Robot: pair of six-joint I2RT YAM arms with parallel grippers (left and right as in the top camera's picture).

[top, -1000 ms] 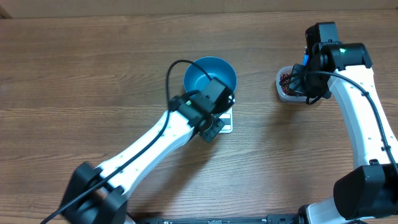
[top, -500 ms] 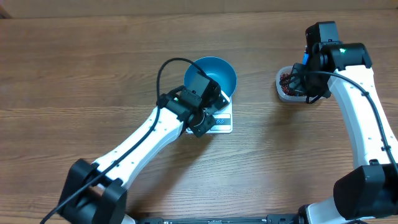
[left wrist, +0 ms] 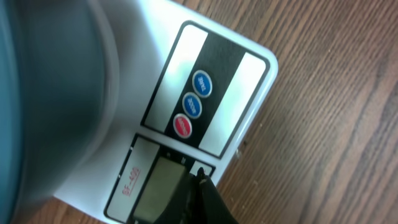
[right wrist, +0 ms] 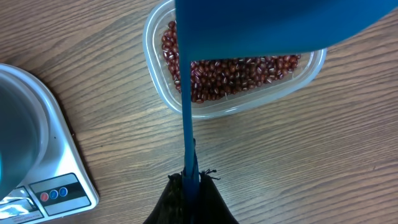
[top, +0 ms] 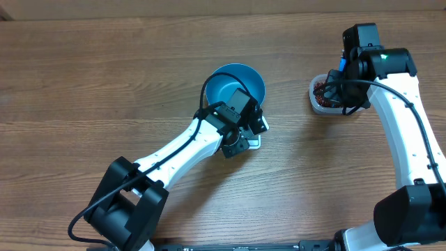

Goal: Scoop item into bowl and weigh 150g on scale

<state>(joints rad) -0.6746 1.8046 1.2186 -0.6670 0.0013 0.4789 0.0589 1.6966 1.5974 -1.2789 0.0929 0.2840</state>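
Within the last second the left arm has come down and turned a little over the scale. Its left fingers, pressed shut on nothing, now sit at the middle of the front edge of the small flat white square scale, just beside the grey display. I judge this to be a press to wake or zero the scale, so that weighing can start from nought. The right arm has not moved: its right fingers are clamped on the thin handle of the small blue plastic scoop, which hangs above the clear plastic tub of small dark red-brown beans. The round glossy blue bowl stands on the scale and looks empty where it shows. On the wooden table there are one bowl, one scale with three round buttons, one tub, one scoop, and beans too many to count.
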